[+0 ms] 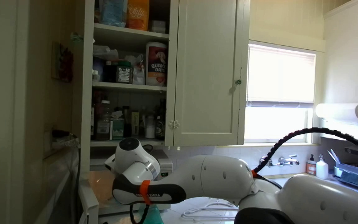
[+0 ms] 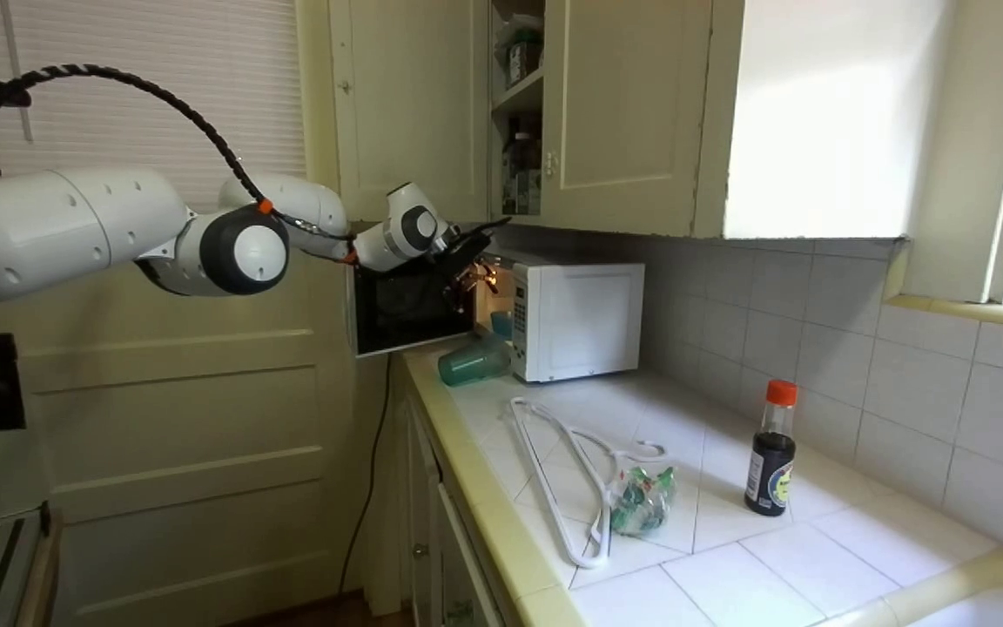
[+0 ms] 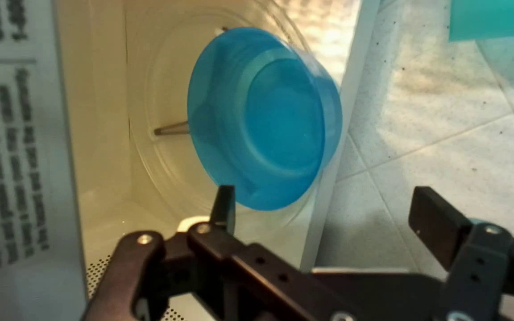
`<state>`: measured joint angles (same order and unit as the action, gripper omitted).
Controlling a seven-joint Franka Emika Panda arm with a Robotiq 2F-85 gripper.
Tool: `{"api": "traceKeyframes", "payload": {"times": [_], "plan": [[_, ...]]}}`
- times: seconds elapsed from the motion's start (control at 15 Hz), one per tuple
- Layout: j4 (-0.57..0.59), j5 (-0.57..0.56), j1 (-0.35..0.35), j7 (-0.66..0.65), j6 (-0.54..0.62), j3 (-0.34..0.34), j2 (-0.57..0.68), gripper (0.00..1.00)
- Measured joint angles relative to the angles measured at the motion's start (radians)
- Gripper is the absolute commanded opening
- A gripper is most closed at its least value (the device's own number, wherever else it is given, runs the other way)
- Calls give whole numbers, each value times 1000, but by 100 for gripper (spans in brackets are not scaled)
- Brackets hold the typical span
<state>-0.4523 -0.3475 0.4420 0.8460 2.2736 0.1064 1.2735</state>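
Inside the microwave, the turntable is carrying the bowl near the front; a careless sideways push could, I think, tip it out. The gripper is holding nothing, its fingers standing well apart. The microwave is looking white and boxy, the turntable clear, round glass, the bowl smooth, translucent, blue.

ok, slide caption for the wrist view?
Open, empty jaws near a blue bowl in the microwave; the bowl hides part of the glass turntable.
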Motion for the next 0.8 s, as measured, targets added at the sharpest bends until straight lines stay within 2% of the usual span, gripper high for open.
{"api": "traceKeyframes", "payload": {"times": [0.27,0.8], "plan": [[1,-5,23,-121,-15,21,-18,100],[-1,-3,19,-299,-307,17,-96,100]]}}
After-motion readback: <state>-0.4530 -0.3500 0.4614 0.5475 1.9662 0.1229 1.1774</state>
